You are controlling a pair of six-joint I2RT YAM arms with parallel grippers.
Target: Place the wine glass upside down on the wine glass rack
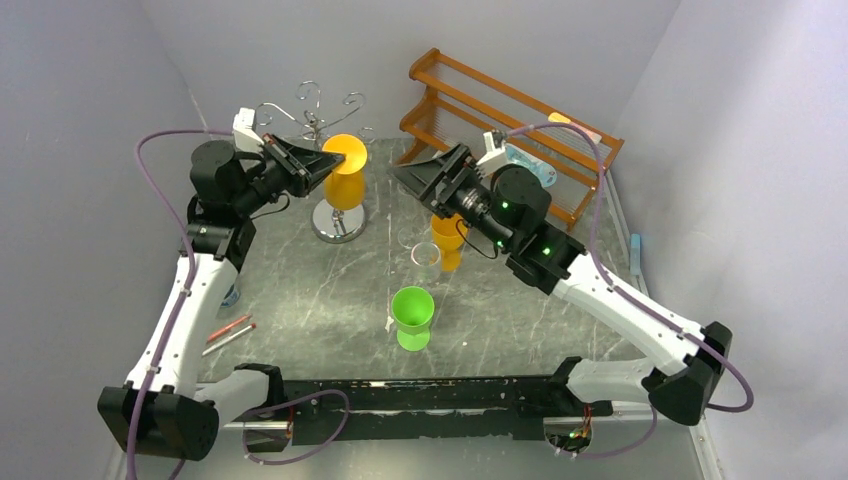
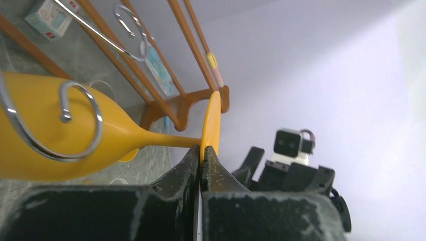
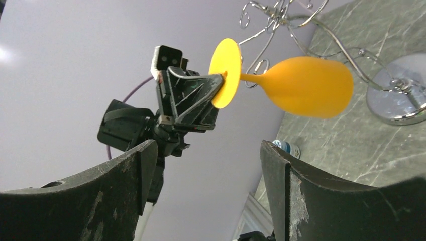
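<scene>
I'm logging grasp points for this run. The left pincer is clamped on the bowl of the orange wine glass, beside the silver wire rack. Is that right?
Not quite. The left pincer is clamped on the round foot of the orange wine glass, not its bowl; the left wrist view shows it shut on the disc's edge. The glass is beside the silver wire rack.
</scene>
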